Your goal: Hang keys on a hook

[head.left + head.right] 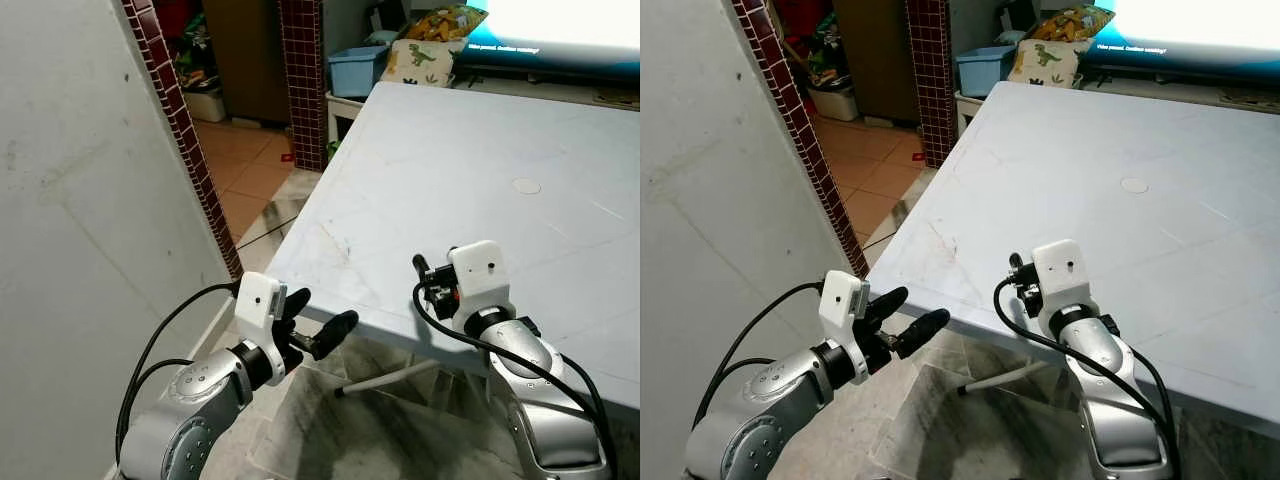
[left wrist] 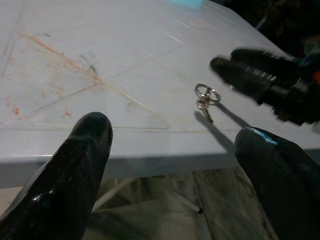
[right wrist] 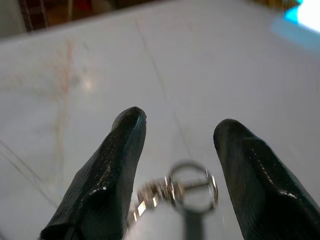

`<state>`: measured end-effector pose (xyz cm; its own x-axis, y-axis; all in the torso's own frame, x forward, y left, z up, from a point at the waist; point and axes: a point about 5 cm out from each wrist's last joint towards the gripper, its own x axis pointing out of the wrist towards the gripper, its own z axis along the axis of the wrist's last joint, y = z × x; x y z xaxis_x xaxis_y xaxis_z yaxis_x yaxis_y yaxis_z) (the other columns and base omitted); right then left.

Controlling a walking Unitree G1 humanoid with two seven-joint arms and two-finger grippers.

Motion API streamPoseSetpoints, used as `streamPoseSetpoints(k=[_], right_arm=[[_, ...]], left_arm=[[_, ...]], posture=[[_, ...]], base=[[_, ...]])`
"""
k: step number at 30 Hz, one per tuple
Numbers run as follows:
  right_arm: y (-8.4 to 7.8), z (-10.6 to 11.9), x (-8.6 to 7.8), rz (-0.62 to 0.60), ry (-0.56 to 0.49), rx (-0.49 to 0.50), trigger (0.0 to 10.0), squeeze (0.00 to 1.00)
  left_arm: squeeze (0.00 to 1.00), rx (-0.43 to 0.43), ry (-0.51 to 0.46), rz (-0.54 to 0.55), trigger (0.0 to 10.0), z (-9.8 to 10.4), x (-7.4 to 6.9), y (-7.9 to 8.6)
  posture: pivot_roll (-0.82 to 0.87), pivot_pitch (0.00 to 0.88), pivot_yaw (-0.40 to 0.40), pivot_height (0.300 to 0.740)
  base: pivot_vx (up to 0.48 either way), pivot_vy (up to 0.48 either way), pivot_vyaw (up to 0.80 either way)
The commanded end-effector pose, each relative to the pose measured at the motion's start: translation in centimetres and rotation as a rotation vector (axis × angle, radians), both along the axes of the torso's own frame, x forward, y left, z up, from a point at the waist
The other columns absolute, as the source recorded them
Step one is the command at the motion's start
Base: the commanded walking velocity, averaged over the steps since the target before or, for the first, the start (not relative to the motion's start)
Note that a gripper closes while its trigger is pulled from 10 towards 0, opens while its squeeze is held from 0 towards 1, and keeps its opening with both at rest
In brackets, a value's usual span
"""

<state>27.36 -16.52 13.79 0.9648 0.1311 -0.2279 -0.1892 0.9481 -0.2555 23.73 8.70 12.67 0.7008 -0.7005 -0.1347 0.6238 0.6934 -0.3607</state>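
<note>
A small bunch of keys (image 2: 206,97) on a silver ring lies on the pale table (image 1: 450,170), close to its near edge. My right gripper (image 3: 182,125) hangs just above them, open, with one black finger on each side of the ring (image 3: 192,186). In the left eye view that gripper (image 1: 425,275) points forward, nearly level, over the table and hides the keys. My left gripper (image 1: 320,312) is open with nothing in it. It is held off the table's near-left edge, slightly above the tabletop, pointing toward the keys.
A white wall (image 1: 80,200) edged with dark red tiles stands close on the left. A tiled pillar (image 1: 300,80), a blue bin (image 1: 357,68) and a dinosaur cushion (image 1: 425,55) lie beyond the table. A metal bar (image 1: 390,378) runs under the table.
</note>
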Motion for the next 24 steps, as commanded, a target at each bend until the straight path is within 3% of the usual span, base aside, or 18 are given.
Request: streamPoseSetpoints(k=[1, 10, 17, 24], right_arm=[[-0.5, 0.1, 0.4, -0.045, 0.040, 0.003, 10.0, 0.00], [-0.5, 0.0, -0.2, -0.066, 0.100, 0.003, 10.0, 0.00], [1.3, 0.6, 0.1, -0.121, 0.168, 0.178, 10.0, 0.00], [2.2, 1.8, 0.2, -0.145, 0.196, 0.233, 10.0, 0.00]], left_arm=[[0.00, 0.007, -0.006, -0.014, 10.0, 0.3, -0.1, 0.1], [0.00, 0.010, 0.004, -0.035, 10.0, 0.3, -0.4, 0.1], [0.00, 0.014, 0.005, -0.050, 10.0, 0.3, -0.4, -0.1], [0.00, 0.013, 0.005, -0.054, 10.0, 0.4, -0.6, -0.1]], posture=[[-0.07, 0.110, 0.078, 0.740], [-0.07, 0.115, 0.081, 0.740], [-0.07, 0.120, 0.084, 0.740], [-0.06, 0.118, 0.084, 0.740]], base=[[0.000, 0.000, 0.00], [0.000, 0.000, 0.00], [0.000, 0.000, 0.00], [0.000, 0.000, 0.00]])
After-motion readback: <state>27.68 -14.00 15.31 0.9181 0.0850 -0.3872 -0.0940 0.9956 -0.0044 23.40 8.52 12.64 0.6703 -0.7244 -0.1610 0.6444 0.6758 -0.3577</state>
